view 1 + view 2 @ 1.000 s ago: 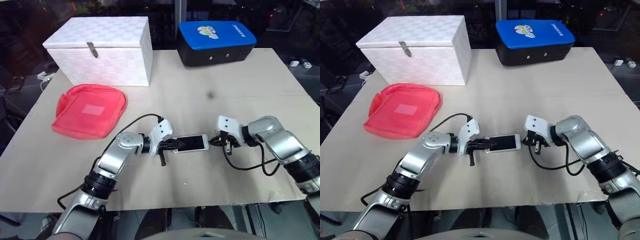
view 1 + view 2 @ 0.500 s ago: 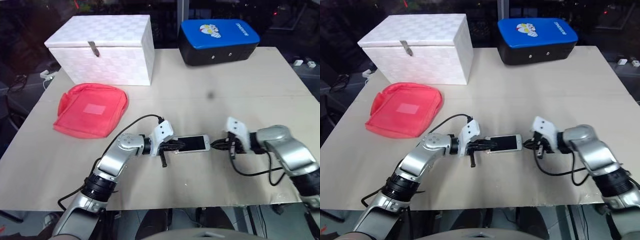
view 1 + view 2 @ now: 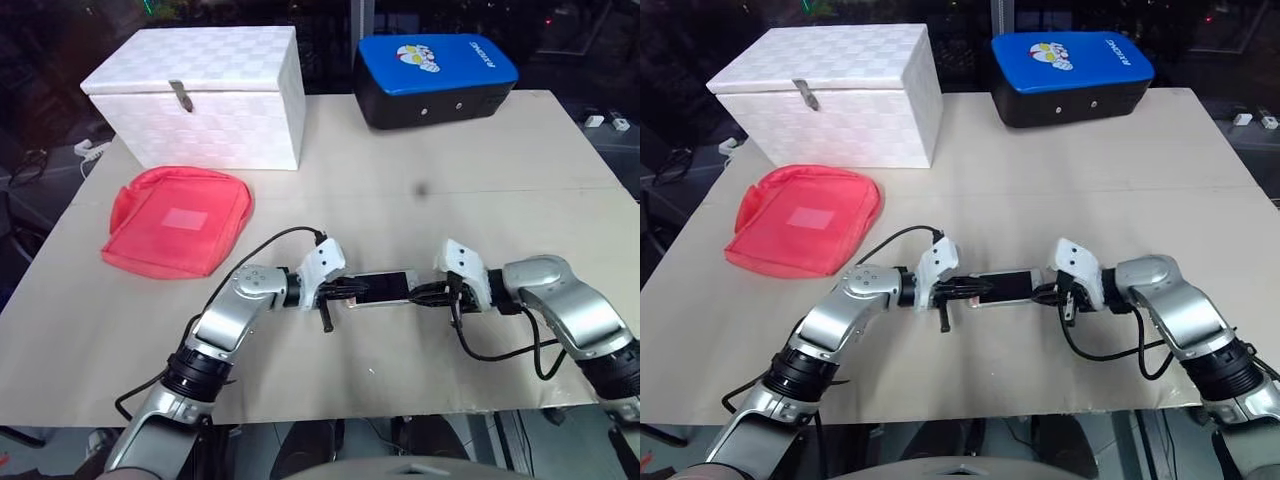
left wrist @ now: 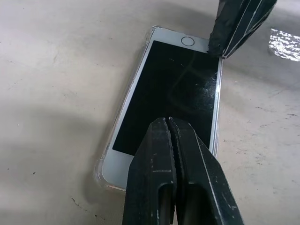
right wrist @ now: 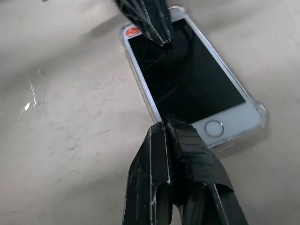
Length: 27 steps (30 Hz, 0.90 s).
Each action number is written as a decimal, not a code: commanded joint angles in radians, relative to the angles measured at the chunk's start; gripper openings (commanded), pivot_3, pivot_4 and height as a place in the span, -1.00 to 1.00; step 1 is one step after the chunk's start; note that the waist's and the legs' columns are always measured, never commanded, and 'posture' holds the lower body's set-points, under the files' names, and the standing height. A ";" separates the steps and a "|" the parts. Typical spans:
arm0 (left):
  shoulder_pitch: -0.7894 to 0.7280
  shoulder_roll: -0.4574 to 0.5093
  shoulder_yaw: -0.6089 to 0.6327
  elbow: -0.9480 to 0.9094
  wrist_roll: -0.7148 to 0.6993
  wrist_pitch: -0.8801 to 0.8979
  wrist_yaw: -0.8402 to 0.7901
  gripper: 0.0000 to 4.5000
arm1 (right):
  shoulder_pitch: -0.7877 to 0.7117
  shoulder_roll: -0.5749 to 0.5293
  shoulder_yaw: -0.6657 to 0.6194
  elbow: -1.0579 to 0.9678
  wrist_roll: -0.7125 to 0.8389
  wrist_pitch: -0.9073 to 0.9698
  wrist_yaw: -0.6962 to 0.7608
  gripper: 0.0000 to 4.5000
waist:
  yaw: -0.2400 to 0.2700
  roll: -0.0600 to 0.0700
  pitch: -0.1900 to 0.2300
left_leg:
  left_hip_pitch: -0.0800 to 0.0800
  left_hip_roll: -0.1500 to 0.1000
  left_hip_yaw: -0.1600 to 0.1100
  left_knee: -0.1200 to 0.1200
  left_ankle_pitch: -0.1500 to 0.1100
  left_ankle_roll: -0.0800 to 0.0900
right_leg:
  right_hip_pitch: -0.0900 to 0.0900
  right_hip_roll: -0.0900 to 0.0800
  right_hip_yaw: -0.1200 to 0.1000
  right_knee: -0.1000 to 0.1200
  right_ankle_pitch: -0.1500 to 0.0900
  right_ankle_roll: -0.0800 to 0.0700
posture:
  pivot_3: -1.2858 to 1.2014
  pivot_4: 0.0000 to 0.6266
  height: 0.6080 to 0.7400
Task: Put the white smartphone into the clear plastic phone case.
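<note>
From the head views, the white smartphone (image 3: 383, 288) is lying screen-up on the counter (image 3: 480, 180), sitting between the two arms. The left gripper (image 3: 345, 292) is pressing on one end of it and the right gripper (image 3: 418, 294) on the other — both sets of fingers squeezed shut, gripping nothing. Farther back a white box (image 3: 200, 95), a red pouch (image 3: 178, 220) and a blue-topped case (image 3: 435, 80) are resting, well apart from the phone.

In the left wrist view, the closed fingers (image 4: 187, 173) are bearing down on the screen's near end, and the clear plastic phone case (image 4: 125, 101) is showing as a glossy rim hugging the phone's edges.

In the right wrist view, the shut fingers (image 5: 159, 159) are touching the end with the round button, while the phone is sitting inside the clear shell — its corner lip is peeking out beside the button
</note>
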 commanded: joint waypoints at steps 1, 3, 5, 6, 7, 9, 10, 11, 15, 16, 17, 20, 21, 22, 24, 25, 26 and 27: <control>0.030 0.022 -0.036 0.012 0.035 -0.009 -0.004 -0.97 | 0.005 -0.020 0.079 0.093 -0.067 0.004 0.010 -1.00 | 0.001 0.000 0.000 | 0.000 0.000 0.000 0.000 0.000 0.000 | 0.000 0.000 0.000 0.000 0.000 0.000 | 0.03 -0.52 1.00; 0.035 0.023 -0.041 0.012 0.037 -0.015 -0.003 -0.97 | -0.006 -0.026 0.101 0.115 -0.075 0.006 0.025 -1.00 | 0.001 -0.001 -0.001 | 0.001 0.000 0.000 0.000 0.000 0.000 | 0.001 0.000 0.000 0.000 0.000 0.000 | 0.03 -0.52 1.00; 0.039 0.023 -0.046 0.014 0.040 -0.023 -0.004 -0.97 | -0.017 -0.031 0.119 0.128 -0.078 0.013 0.040 -1.00 | 0.001 -0.002 -0.002 | 0.001 0.000 0.000 0.000 0.000 0.000 | 0.002 0.000 0.000 0.000 0.000 0.000 | 0.03 -0.52 1.00; 0.040 0.022 -0.047 0.015 0.041 -0.025 -0.003 -0.97 | -0.022 -0.033 0.129 0.136 -0.082 0.016 0.046 -1.00 | 0.001 -0.003 -0.003 | 0.002 0.000 0.000 0.000 0.000 0.000 | 0.002 0.000 0.000 0.000 0.000 0.000 | 0.03 -0.52 1.00; 0.041 0.022 -0.048 0.017 0.042 -0.026 -0.003 -0.97 | -0.027 -0.036 0.141 0.143 -0.086 0.016 0.056 -1.00 | 0.002 -0.003 -0.003 | 0.002 0.000 0.000 0.000 0.000 0.000 | 0.002 0.000 0.000 0.000 0.000 0.000 | 0.03 -0.52 1.00; 0.041 0.020 -0.051 0.017 0.043 -0.027 -0.001 -0.97 | -0.036 -0.037 0.165 0.160 -0.093 0.019 0.069 -1.00 | 0.003 -0.004 -0.005 | 0.002 0.000 0.000 0.000 0.000 0.000 | 0.002 0.000 0.000 0.000 0.000 0.000 | 0.03 -0.52 1.00; 0.040 0.019 -0.052 0.017 0.043 -0.025 0.000 -0.97 | -0.040 -0.038 0.177 0.168 -0.100 0.021 0.077 -1.00 | 0.004 -0.005 -0.006 | 0.002 0.000 0.000 0.000 0.000 0.000 | 0.002 0.000 0.000 0.000 0.000 0.000 | 0.03 -0.52 1.00; 0.039 0.017 -0.053 0.015 0.042 -0.022 0.001 -0.97 | -0.042 -0.038 0.189 0.174 -0.105 0.025 0.083 -1.00 | 0.004 -0.006 -0.007 | 0.002 0.000 0.000 0.000 0.000 0.000 | 0.002 0.000 0.000 0.000 0.000 0.000 | 0.03 -0.52 1.00; 0.044 0.016 -0.056 0.005 0.041 -0.017 0.001 -0.97 | -0.055 -0.017 0.240 0.224 -0.134 0.031 0.098 -1.00 | 0.004 -0.009 -0.014 | 0.003 0.000 -0.001 0.000 -0.002 0.004 | 0.002 0.000 0.000 0.000 0.000 0.000 | 0.03 -0.52 1.00; 0.045 0.015 -0.057 0.002 0.041 -0.016 0.001 -0.97 | -0.060 -0.008 0.254 0.246 -0.146 0.028 0.098 -1.00 | 0.004 -0.009 -0.014 | 0.005 0.000 -0.001 0.000 -0.003 0.004 | 0.004 0.000 0.000 0.000 0.000 0.000 | 0.03 -0.52 1.00; 0.047 0.014 -0.057 -0.002 0.039 -0.011 0.001 -0.97 | -0.063 -0.001 0.267 0.270 -0.157 0.021 0.105 -1.00 | 0.004 -0.009 -0.014 | 0.006 0.000 -0.001 0.000 -0.003 0.005 | 0.006 0.000 0.000 0.000 0.000 0.000 | 0.03 -0.52 1.00; 0.051 0.014 -0.054 -0.011 0.034 0.000 0.002 -0.97 | -0.072 0.022 0.298 0.351 -0.192 -0.011 0.115 -1.00 | 0.004 -0.012 -0.018 | 0.021 0.000 0.000 -0.007 -0.003 0.005 | 0.018 -0.001 0.000 -0.005 -0.001 -0.001 | 0.03 -0.52 1.00; 0.053 0.014 -0.053 -0.011 0.033 0.004 0.002 -0.97 | -0.073 0.029 0.304 0.368 -0.200 -0.017 0.119 -1.00 | 0.003 -0.012 -0.019 | 0.022 0.000 0.000 -0.008 -0.003 0.005 | 0.020 -0.001 0.000 -0.005 -0.001 -0.001 | 0.03 -0.52 1.00; 0.054 0.014 -0.053 -0.010 0.033 0.005 0.001 -0.97 | -0.073 0.032 0.318 0.384 -0.215 -0.031 0.124 -1.00 | 0.003 -0.013 -0.021 | 0.023 0.000 0.000 -0.008 -0.003 0.005 | 0.020 -0.001 0.000 -0.004 -0.001 -0.001 | 0.03 -0.52 1.00; 0.057 0.015 -0.053 -0.008 0.034 0.004 0.000 -0.97 | -0.069 0.043 0.327 0.408 -0.236 -0.050 0.124 -1.00 | 0.003 -0.015 -0.026 | 0.024 0.000 0.000 -0.009 -0.003 0.005 | 0.020 -0.001 0.000 -0.004 -0.001 -0.001 | 0.03 -0.52 1.00; 0.057 0.015 -0.053 -0.007 0.035 0.003 -0.001 -0.97 | -0.064 0.049 0.326 0.416 -0.241 -0.053 0.124 -1.00 | 0.002 -0.015 -0.028 | 0.024 0.001 0.000 -0.009 -0.003 0.005 | 0.021 -0.001 0.000 -0.004 -0.001 -0.001 | 0.03 -0.52 1.00; 0.057 0.015 -0.053 -0.007 0.035 0.005 -0.001 -0.97 | -0.058 0.054 0.318 0.422 -0.249 -0.070 0.113 -1.00 | 0.002 -0.016 -0.029 | 0.024 0.001 0.000 -0.009 -0.003 0.005 | 0.021 -0.001 0.000 -0.004 -0.001 -0.001 | 0.03 -0.52 1.00; 0.056 0.014 -0.052 -0.005 0.034 0.006 -0.001 -0.97 | -0.049 0.063 0.295 0.418 -0.246 -0.088 0.095 -1.00 | 0.002 -0.017 -0.030 | 0.025 0.001 0.000 -0.009 -0.003 0.005 | 0.022 -0.001 0.001 -0.004 -0.001 -0.001 | 0.03 -0.52 1.00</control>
